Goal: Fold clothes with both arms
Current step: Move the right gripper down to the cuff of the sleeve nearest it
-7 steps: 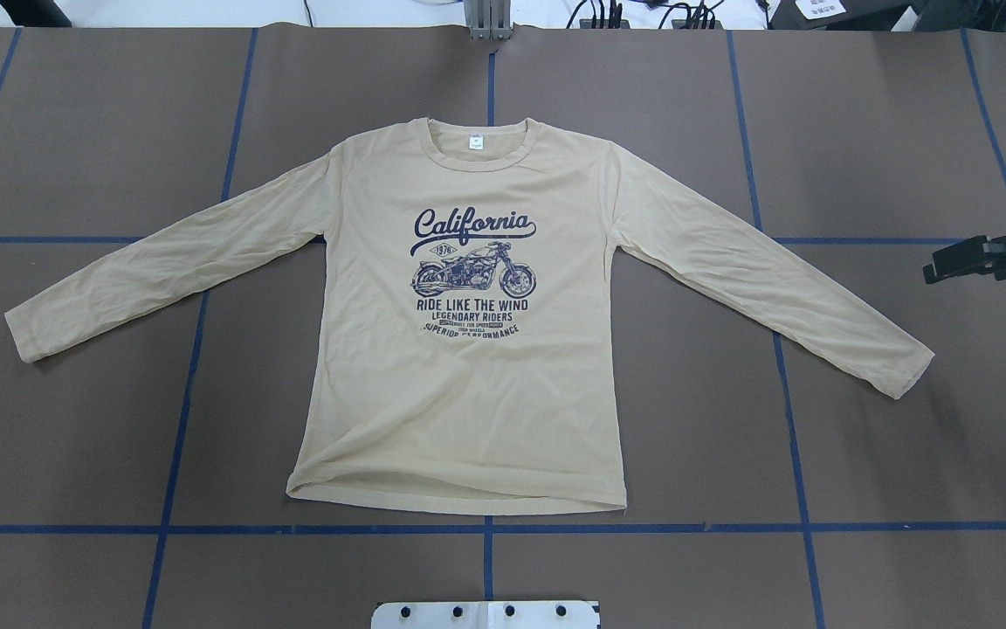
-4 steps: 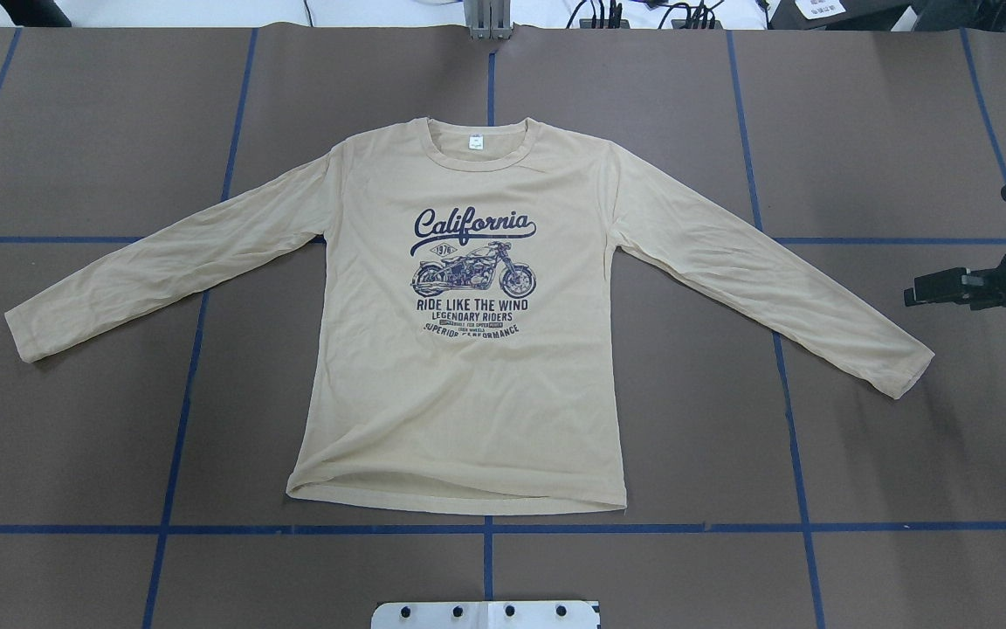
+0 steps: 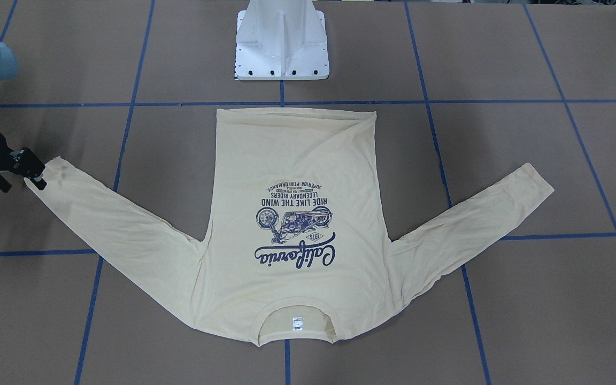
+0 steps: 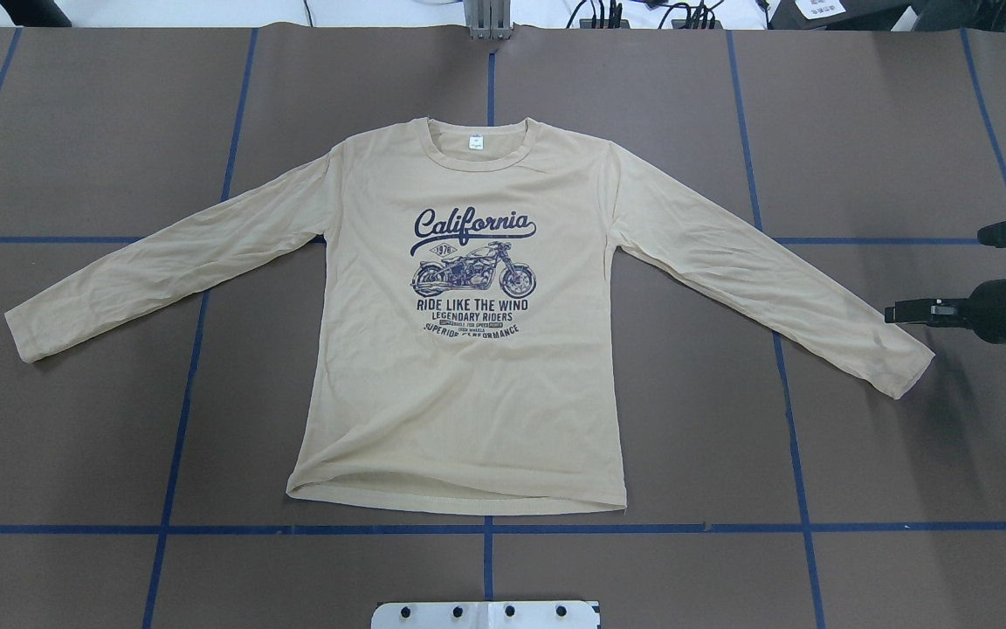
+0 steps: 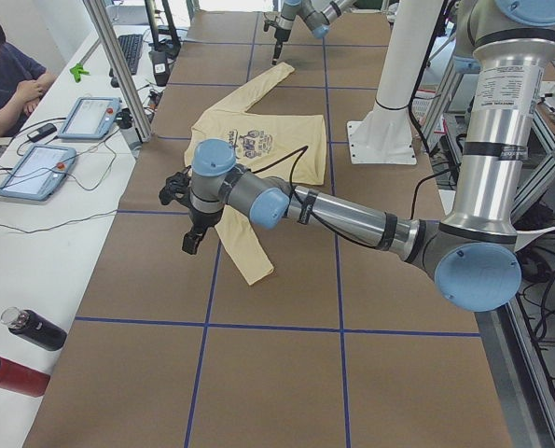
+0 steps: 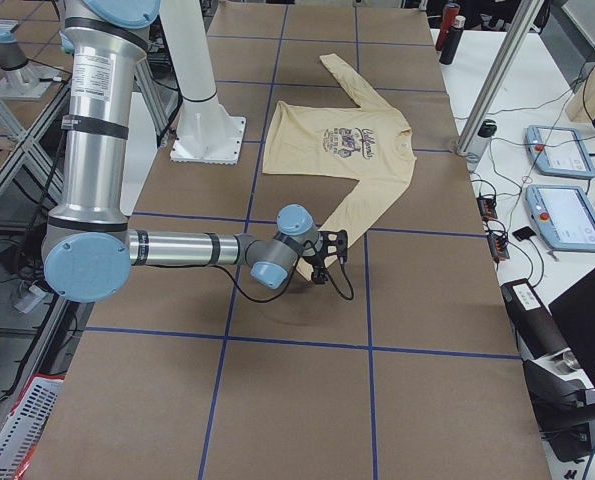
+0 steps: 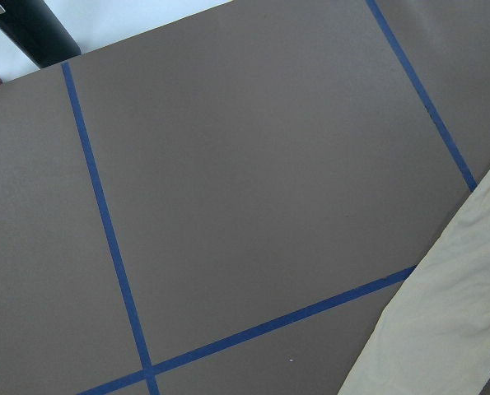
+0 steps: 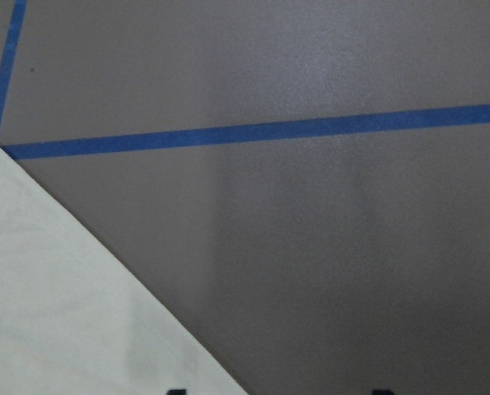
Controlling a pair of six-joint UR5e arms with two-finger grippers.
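The T-shirt (image 4: 459,411) lies flat and print-up at the middle of the worktop (image 4: 75,437), sleeves splayed left and right, so each cuff is offered to one arm; my right end effector (image 4: 892,313), fingers spread, hangs just beside the right cuff (image 4: 905,371), which I judge ready for a first sleeve fold. My left end effector (image 5: 190,241) stands out beyond the left cuff (image 4: 27,336); it is spread.

right gripper (image 4: 894,313) jaws apart | left gripper (image 5: 190,243) hovering, jaws apart

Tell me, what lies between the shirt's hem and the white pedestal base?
Only bare brown table and blue tape lines, as the overhead view shows.
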